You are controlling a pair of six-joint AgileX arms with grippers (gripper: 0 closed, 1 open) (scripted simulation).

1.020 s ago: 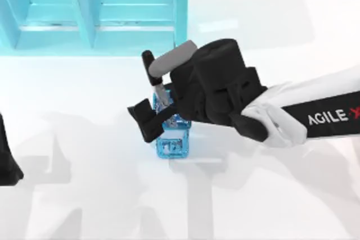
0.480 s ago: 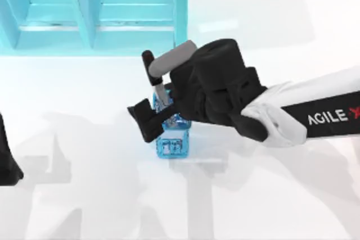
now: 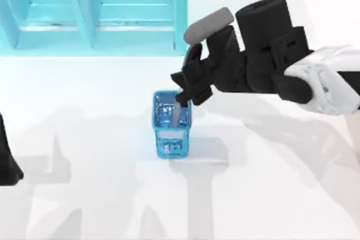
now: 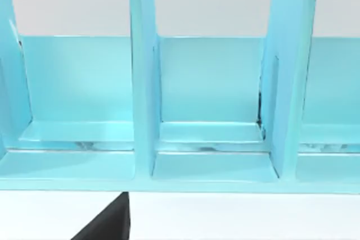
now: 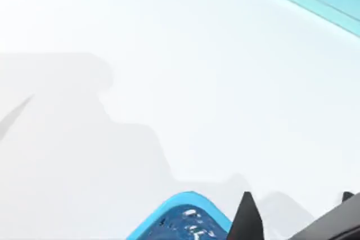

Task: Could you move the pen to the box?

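Note:
The pen holder, of blue mesh, stands upright at the table's middle. Inside it leans the pen point(image 3: 178, 116); its grey-white barrel shows, and its upper end is hidden under my right gripper. My right gripper point(image 3: 180, 89) hangs above the holder's far right corner, closed, with the pen between its fingers. In the right wrist view the holder's rim point(image 5: 169, 209) sits just ahead of the gripper point(image 5: 296, 202). My left arm point(image 3: 7, 158) is parked at the table's left edge.
A tall cyan shelf unit point(image 3: 101, 9) with several upright dividers stands along the back left of the table; the left wrist view faces its compartments point(image 4: 214, 82). White tabletop point(image 3: 270, 184) lies open in front of and to the right of the holder.
My right gripper pulled back up and to the right, away from the holder. The pen, which leaned out toward the back left with its black cap showing, is now held by the gripper, only its lower end still in the holder.

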